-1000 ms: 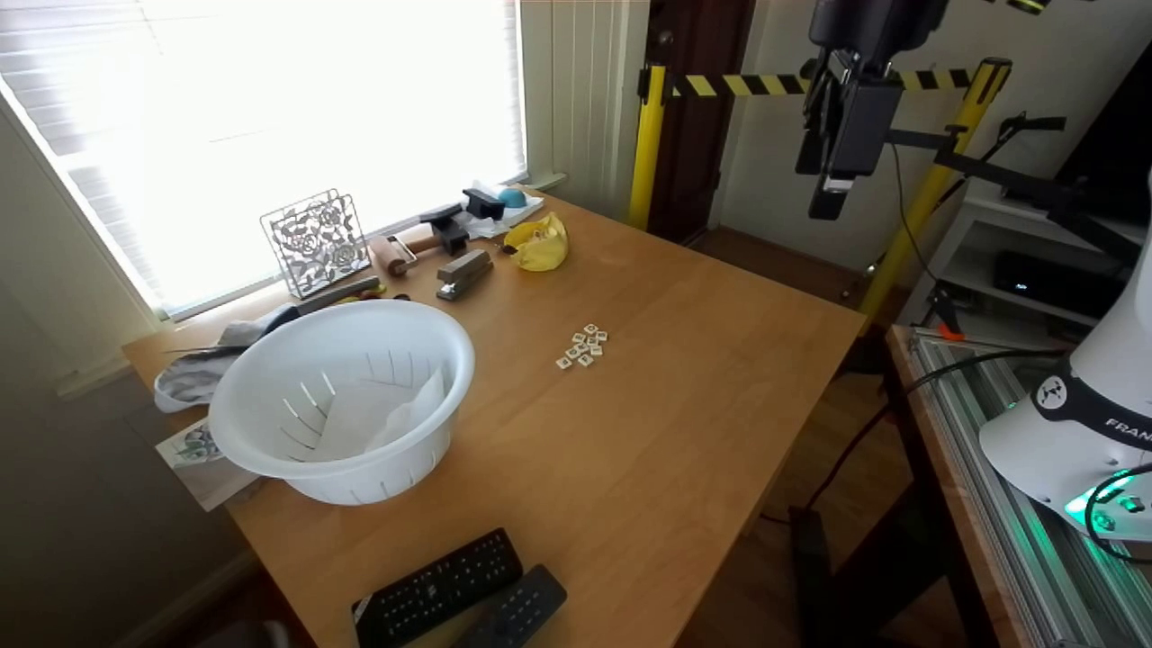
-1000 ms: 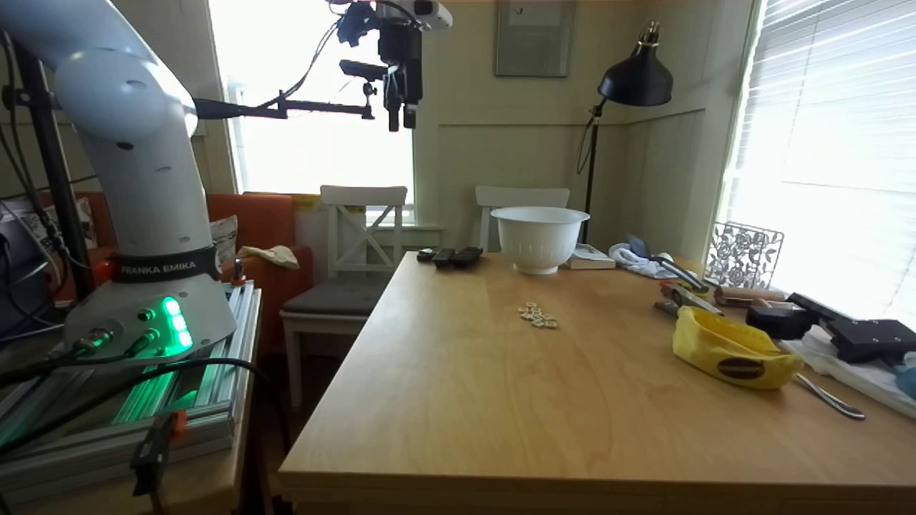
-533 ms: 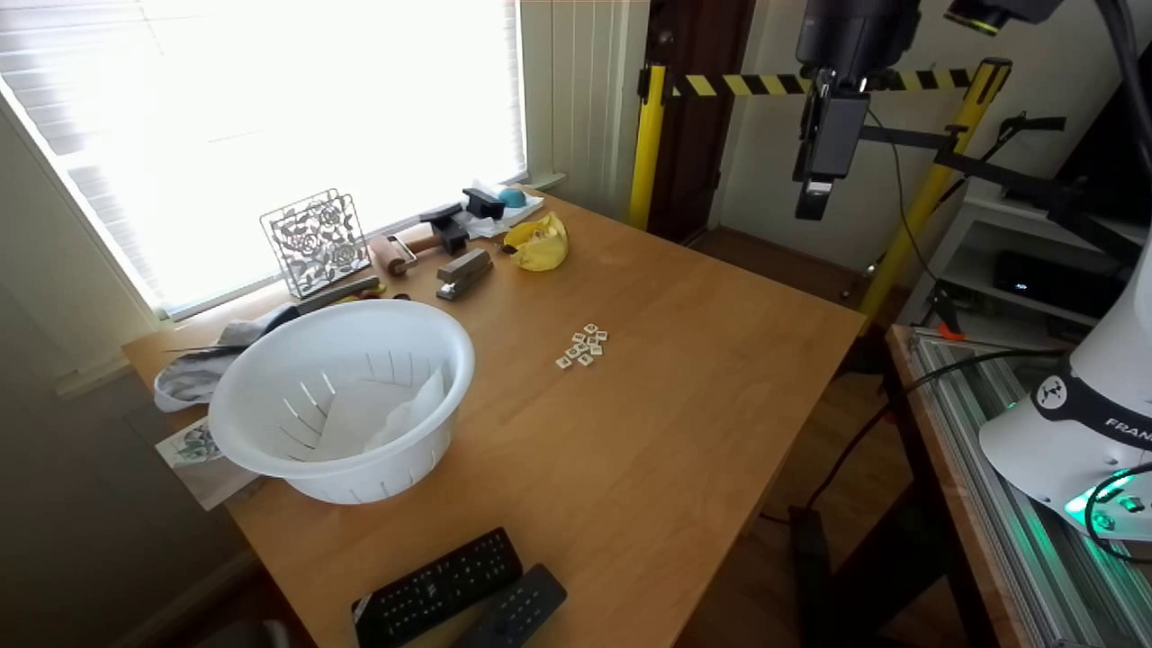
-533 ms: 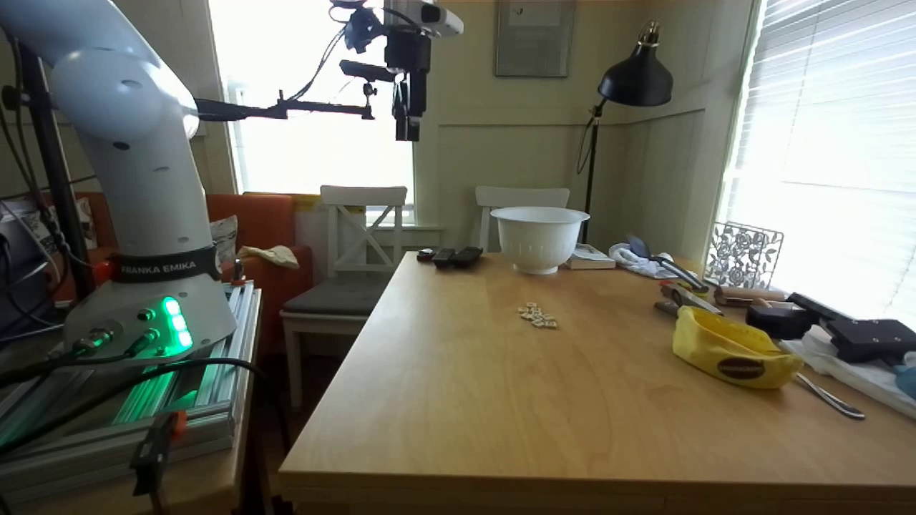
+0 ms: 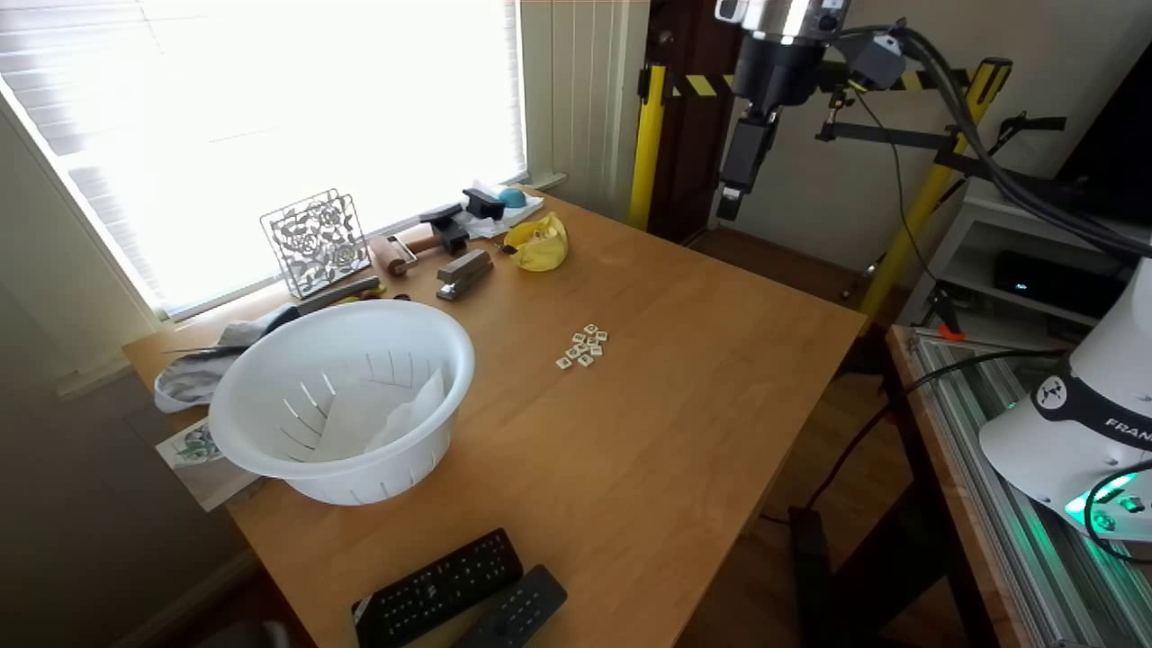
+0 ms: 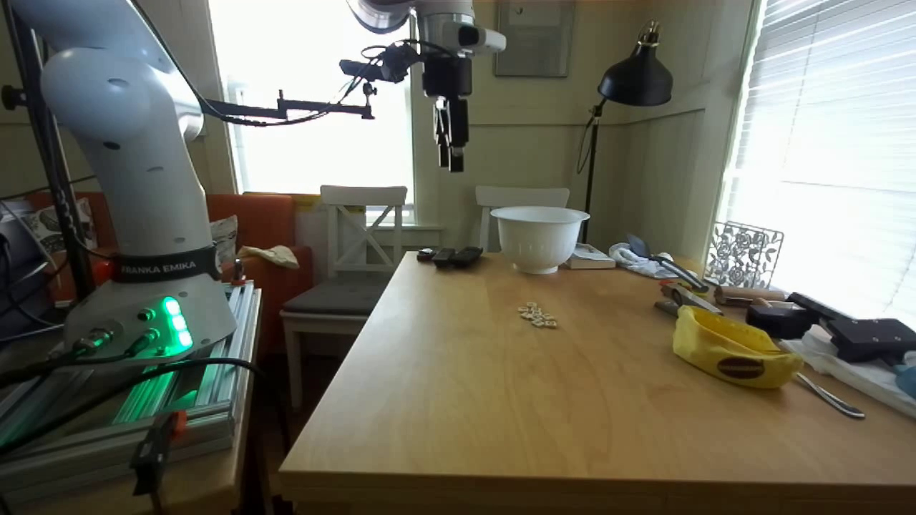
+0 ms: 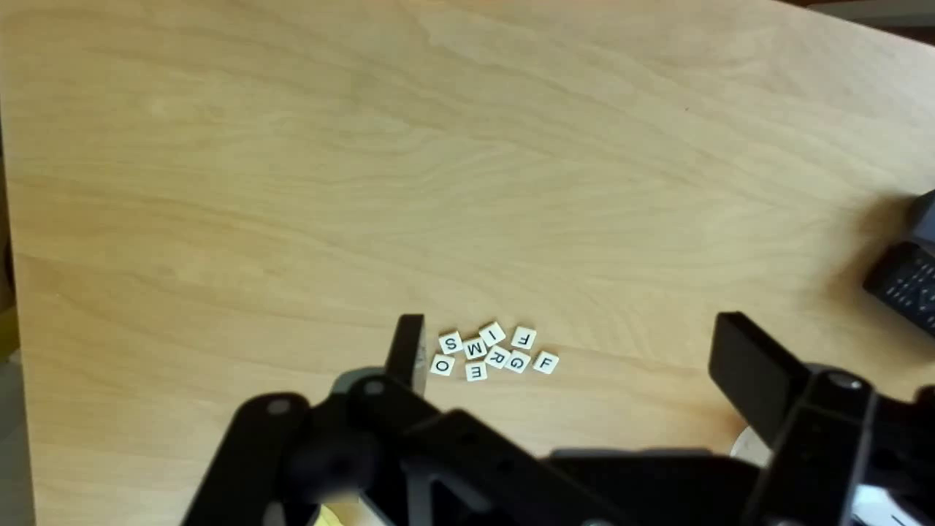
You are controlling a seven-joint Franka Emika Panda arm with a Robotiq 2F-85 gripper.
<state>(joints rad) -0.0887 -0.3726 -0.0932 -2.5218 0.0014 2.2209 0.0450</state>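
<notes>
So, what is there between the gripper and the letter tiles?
Nothing visible: the letter tiles show unobstructed in the wrist view, lower than the open gripper.

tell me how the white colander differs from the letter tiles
Size: the white colander is far larger than any of the letter tiles.
Shape: the colander is a round, hollow bowl; the tiles are flat squares.
Markings: the colander has slits in its wall; the tiles carry dark letters.
Number: one colander, nine tiles lying in a cluster.
Both are pale and rest on the wooden table.
</notes>
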